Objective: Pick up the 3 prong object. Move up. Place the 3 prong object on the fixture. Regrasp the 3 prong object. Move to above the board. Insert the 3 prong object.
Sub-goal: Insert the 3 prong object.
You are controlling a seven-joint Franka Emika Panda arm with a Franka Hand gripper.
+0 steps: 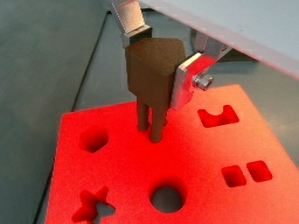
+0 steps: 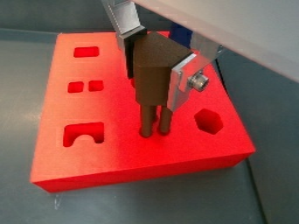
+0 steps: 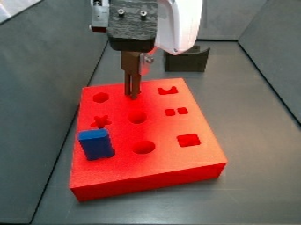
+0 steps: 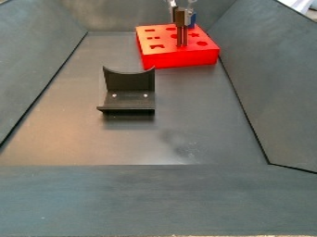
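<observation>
Hand (image 2: 163,66) pinching 3 prong object (image 2: 152,74), prongs at board (image 2: 140,166) top.
Blue cuboid (image 3: 94,144) on board corner; fixture (image 4: 125,91) well apart on counter (image 4: 186,130).

The gripper (image 1: 162,54) has flat silver finger plates with a screw; its body (image 3: 132,22) is dark grey, white-cased behind.

Brown 3 prong object (image 2: 152,83) in silver claw (image 2: 158,61), red board (image 2: 140,153), blue cuboid (image 3: 94,145).

No readable text, label, brand or number showed on the gripper (image 1: 162,63), which stood above the board (image 1: 222,188).
</observation>
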